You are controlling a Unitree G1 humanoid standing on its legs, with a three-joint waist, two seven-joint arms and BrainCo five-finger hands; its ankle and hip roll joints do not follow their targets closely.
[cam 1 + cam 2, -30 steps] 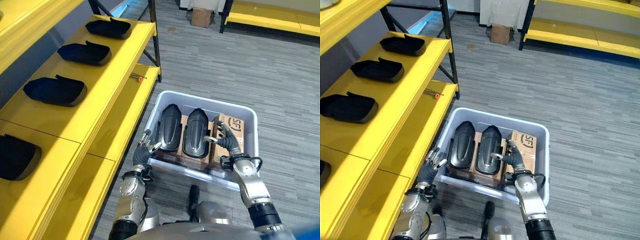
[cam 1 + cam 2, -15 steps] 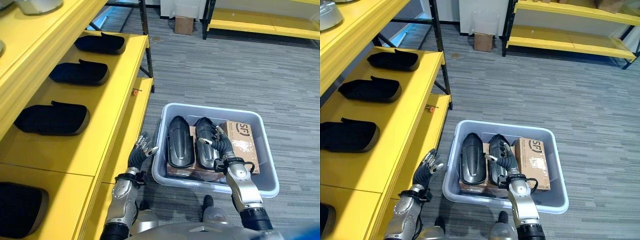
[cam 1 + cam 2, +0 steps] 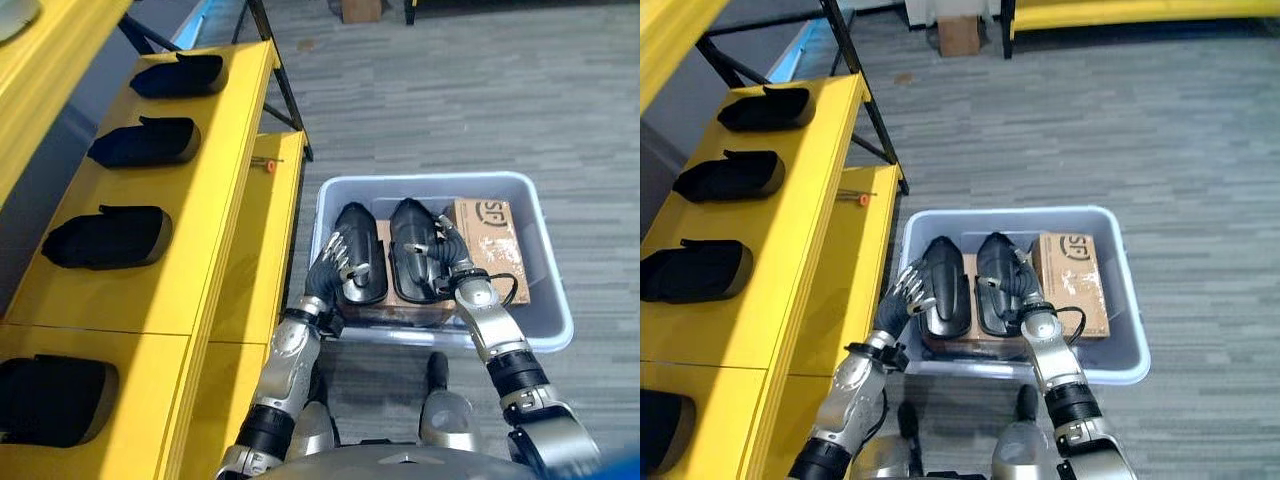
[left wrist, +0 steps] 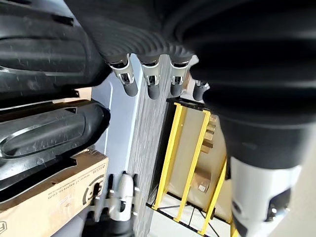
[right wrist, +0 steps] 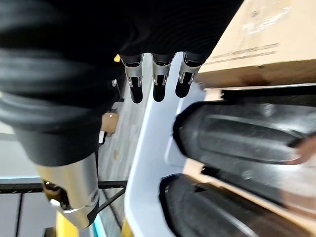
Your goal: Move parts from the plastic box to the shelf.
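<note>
A grey plastic box (image 3: 440, 185) stands on the floor beside the yellow shelf (image 3: 215, 210). Inside it two black moulded parts lie side by side, a left part (image 3: 365, 250) and a right part (image 3: 408, 250), with a cardboard box (image 3: 495, 245) at their right. My left hand (image 3: 335, 262) reaches over the box's left wall, its relaxed fingers at the left part's outer edge. The right hand (image 3: 447, 258) sits between the right part and the cardboard box with its fingers (image 5: 158, 74) straight. Neither hand holds anything. Several black parts (image 3: 145, 142) lie in a row on the shelf.
A small orange-tipped tool (image 3: 268, 163) lies on the lower shelf board. The shelf's black post (image 3: 275, 70) rises behind the box. A carton (image 3: 958, 35) sits far back on the grey carpet, with open floor right of the box.
The camera has shifted. My left hand has come from outside the box, near the shelf edge, over the wall to the left part. The right hand stays by the right part.
</note>
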